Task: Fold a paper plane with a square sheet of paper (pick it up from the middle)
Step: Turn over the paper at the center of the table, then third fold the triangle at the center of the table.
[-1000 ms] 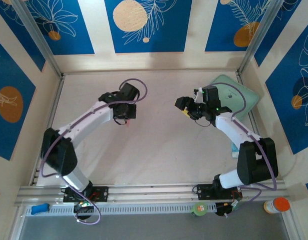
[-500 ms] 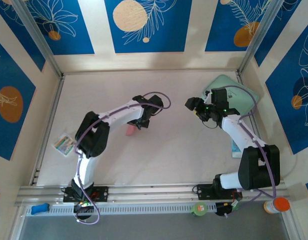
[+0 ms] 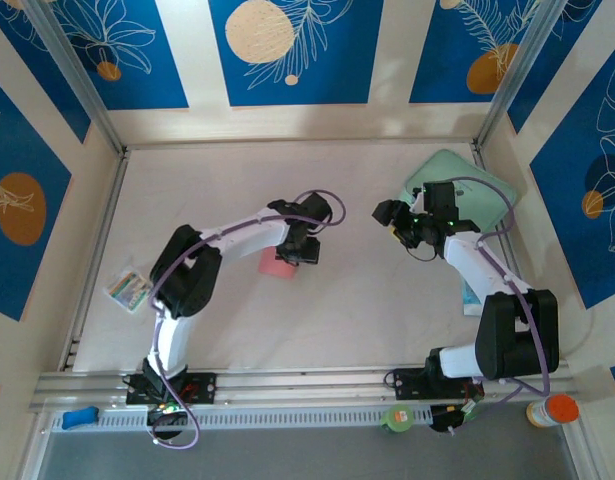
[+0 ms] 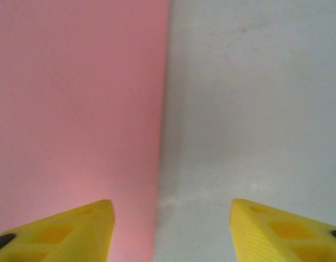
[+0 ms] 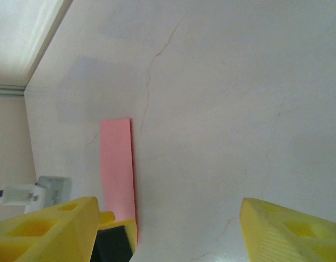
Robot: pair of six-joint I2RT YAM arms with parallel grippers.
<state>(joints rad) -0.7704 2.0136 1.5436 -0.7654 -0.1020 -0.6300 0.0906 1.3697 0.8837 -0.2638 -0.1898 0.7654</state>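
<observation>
The salmon-pink sheet of paper [image 3: 275, 263] lies flat on the table as a small rectangle, not in a paper plane shape. My left gripper [image 3: 303, 247] hovers low over its right edge, open. In the left wrist view the paper [image 4: 75, 109] lies under the left fingertip [image 4: 75, 229], with its straight edge running between the fingers and nothing gripped. My right gripper [image 3: 391, 214] stands open to the right, apart from the paper. Its wrist view shows the paper [image 5: 117, 164] as a narrow pink strip, with the left gripper's yellow-and-black finger on its near end.
A mint-green case [image 3: 482, 195] lies at the back right beside the right arm. A small printed card [image 3: 127, 288] sits near the left wall. On the front rail are a green roll [image 3: 399, 417], an orange-capped bottle [image 3: 557, 410] and a blue object [image 3: 79, 415].
The left arm swung right and came down to the table. Its jaws, shut on the paper before, have opened and the paper now lies flat. The right gripper drew back slightly.
</observation>
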